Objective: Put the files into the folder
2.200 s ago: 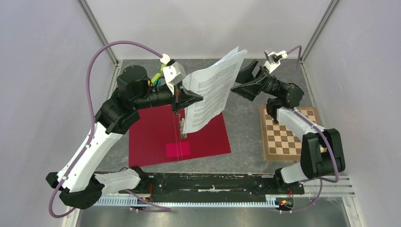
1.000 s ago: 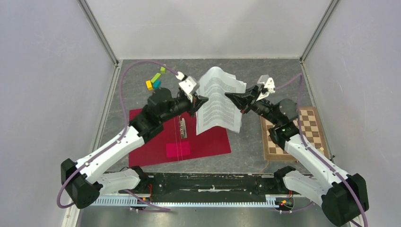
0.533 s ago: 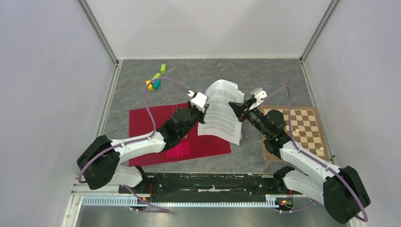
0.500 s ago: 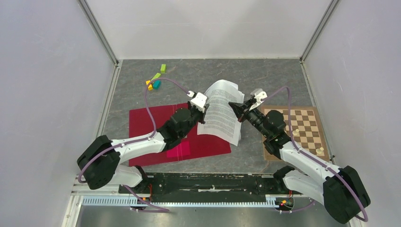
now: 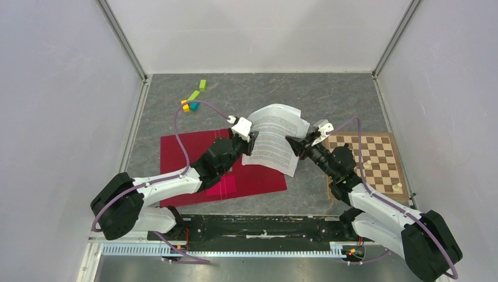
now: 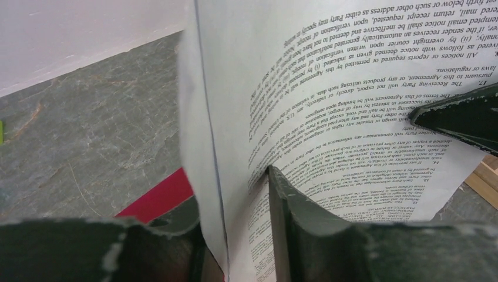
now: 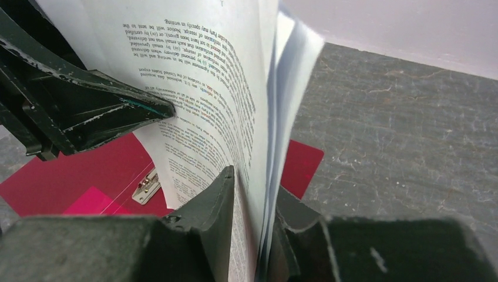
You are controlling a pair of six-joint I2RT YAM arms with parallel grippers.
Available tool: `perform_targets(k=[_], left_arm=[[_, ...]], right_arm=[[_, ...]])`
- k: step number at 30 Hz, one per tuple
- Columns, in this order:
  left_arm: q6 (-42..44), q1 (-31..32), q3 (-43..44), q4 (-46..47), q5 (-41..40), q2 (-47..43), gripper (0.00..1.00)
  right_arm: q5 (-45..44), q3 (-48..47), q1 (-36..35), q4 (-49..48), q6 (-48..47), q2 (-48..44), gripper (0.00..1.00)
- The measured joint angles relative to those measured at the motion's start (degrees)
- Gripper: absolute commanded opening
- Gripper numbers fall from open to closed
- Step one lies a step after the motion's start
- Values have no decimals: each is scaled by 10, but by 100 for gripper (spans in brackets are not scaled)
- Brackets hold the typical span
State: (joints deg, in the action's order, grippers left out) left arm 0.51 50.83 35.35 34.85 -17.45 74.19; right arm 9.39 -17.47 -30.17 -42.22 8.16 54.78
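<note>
The files (image 5: 273, 138), white sheets of dense black print, stand bowed on edge over the right half of the open red folder (image 5: 188, 158). My left gripper (image 5: 251, 141) is at their left edge and my right gripper (image 5: 292, 143) at their right edge. In the left wrist view the left gripper (image 6: 232, 188) is open, and the files (image 6: 352, 70) run loosely between its fingers. In the right wrist view the right gripper (image 7: 256, 182) is open a little around the fanned files (image 7: 194, 88). Below lie the folder (image 7: 70, 176), its metal clip (image 7: 145, 186) and its pink patch (image 7: 88, 202).
A brown chessboard (image 5: 367, 161) lies right of the folder, under my right arm, with small pieces (image 5: 397, 188) on its near corner. Several coloured blocks (image 5: 192, 100) sit at the back left. Pale walls close in the grey table on three sides.
Both arms have brought the files down and nearer, from high above the table to just over the folder. The left gripper, shut on the sheets before, has parted its jaws; the right, wide open before, is now open only a little.
</note>
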Motion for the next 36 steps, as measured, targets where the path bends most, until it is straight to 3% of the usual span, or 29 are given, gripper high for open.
perform_targets(k=[21,36], left_arm=[[-51,0,-43,-5,26,-41,60],[-65,0,-52,1,47,-57,61]], right_arm=[[35,70,-6,-50,35,-21,36],[59,76,-26,-71,41,-5,42]])
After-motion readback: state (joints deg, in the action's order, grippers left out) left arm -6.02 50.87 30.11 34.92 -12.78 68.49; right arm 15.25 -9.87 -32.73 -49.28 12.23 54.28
